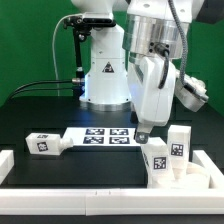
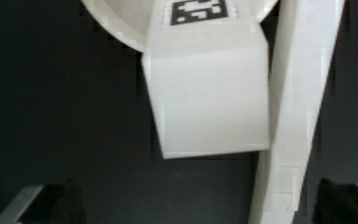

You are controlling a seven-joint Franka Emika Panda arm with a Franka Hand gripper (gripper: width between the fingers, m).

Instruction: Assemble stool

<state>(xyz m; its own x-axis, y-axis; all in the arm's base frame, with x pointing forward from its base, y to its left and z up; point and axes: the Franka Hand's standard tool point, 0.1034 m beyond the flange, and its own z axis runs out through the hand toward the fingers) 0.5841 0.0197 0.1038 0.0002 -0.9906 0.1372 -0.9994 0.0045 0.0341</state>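
In the wrist view the round white seat [image 2: 158, 25] lies against the long border rail [image 2: 304, 120], and a chunky white leg [image 2: 208, 100] with a marker tag sticks out from it toward my gripper [image 2: 185, 208]. The dark fingertips [image 2: 23, 205] stand far apart, open and holding nothing. In the exterior view the gripper [image 1: 143, 132] hangs just above and to the left of the seat [image 1: 158, 160] and a tagged leg [image 1: 178, 142] at the exterior view's right. Another loose leg [image 1: 42, 143] lies at the left.
The marker board [image 1: 105, 137] lies flat in the middle of the black table, right beside the gripper. White border rails run along the front [image 1: 100, 185] and the right side [image 1: 205, 170]. The robot's base [image 1: 103, 70] stands behind.
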